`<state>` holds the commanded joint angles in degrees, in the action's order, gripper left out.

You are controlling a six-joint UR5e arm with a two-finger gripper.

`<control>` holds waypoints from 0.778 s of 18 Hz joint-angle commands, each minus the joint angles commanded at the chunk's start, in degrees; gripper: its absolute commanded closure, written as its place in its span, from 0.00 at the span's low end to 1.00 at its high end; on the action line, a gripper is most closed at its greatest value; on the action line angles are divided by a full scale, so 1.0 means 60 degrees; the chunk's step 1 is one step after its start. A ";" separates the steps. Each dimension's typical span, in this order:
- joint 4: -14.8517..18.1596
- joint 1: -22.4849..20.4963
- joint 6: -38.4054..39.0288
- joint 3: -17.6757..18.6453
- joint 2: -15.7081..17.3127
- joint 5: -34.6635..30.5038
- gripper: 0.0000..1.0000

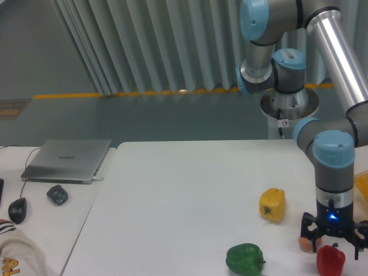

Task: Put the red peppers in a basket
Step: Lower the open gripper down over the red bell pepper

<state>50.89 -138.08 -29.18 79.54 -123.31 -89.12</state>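
The red pepper (330, 260) sits on the white table (184, 195) at the front right, glossy, with a short dark stem on top. My gripper (333, 245) hangs slightly tilted right above it, black fingers spread to either side of the pepper's top, open and not holding it. The basket (362, 186) shows only as an orange-yellow slanted rim at the right edge of the view, behind and to the right of the gripper. The lower part of the pepper is cut off by the frame edge.
A yellow pepper (272, 204) stands left of the gripper, a green pepper (245, 259) at the front. A small orange-brown egg (305, 243) lies by the gripper's left finger. A closed laptop (68, 159), a mouse (17, 210) and a dark object (57, 195) are on the left.
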 joint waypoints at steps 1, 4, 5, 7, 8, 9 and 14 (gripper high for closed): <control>0.0000 0.0000 0.0029 0.0000 -0.0015 0.0000 0.00; 0.0000 0.0015 0.0293 0.0000 -0.0073 -0.0015 0.00; 0.0000 0.0015 0.0322 0.0000 -0.0088 -0.0015 0.00; 0.0000 0.0029 0.0497 -0.0015 -0.0088 -0.0015 0.00; 0.0000 0.0044 0.0513 -0.0029 -0.0131 -0.0015 0.00; 0.0000 0.0044 0.0513 -0.0029 -0.0161 -0.0029 0.00; 0.0000 0.0059 0.0527 -0.0044 -0.0219 -0.0029 0.00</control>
<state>50.89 -137.72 -26.02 79.28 -124.63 -89.30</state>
